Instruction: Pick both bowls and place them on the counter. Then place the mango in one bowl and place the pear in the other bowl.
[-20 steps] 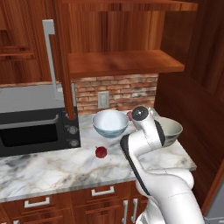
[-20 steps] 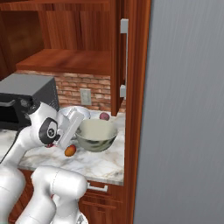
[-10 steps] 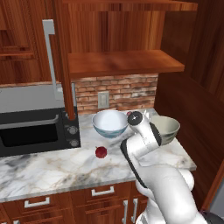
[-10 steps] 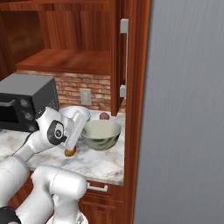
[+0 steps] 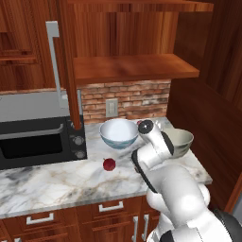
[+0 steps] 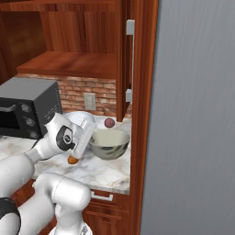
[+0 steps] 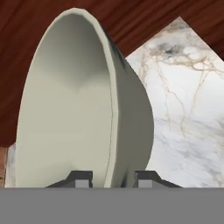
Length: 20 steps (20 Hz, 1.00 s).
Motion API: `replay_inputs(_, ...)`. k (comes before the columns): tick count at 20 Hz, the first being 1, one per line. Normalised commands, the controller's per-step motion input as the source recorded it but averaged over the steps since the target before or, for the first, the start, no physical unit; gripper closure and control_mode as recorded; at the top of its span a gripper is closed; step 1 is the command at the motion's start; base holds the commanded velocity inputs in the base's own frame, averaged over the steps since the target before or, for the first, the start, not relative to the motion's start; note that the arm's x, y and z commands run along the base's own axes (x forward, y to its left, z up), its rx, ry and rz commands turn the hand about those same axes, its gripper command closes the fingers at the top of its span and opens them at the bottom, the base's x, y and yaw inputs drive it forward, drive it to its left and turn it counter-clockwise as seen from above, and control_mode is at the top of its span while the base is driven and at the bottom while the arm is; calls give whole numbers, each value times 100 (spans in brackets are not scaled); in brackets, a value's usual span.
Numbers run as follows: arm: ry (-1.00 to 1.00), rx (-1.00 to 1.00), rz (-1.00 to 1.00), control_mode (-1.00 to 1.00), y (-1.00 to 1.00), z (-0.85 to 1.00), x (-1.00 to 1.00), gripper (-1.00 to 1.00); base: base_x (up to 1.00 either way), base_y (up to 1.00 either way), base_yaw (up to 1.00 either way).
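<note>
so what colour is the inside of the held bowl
Cream, inside the bowl; it shows best in the hand view.

We can read no text, label, brand, number or sign anywhere. The microwave (image 5: 40,142) front and its three knobs carry no legible marks, and the wall outlet (image 5: 111,108) just right of it on the brick is blank.

grey-green bowl (image 7: 87,109) upright, gripped | floral bowl (image 5: 119,133) on counter (image 5: 56,179) | pear (image 5: 109,164) possibly
</note>
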Motion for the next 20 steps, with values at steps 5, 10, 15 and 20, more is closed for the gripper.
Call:
replay_inputs(5,0,0,0,-100,-9,-43,10,100,0,0,0)
replay_inputs(10,-6,4,0,-100,-1,-52,12,100,0,0,0)
replay_inputs(15,-12,4,1,-100,-7,-46,13,100,0,0,0)
replay_inputs(20,-4,8,0,-100,-12,-24,3,100,0,0,0)
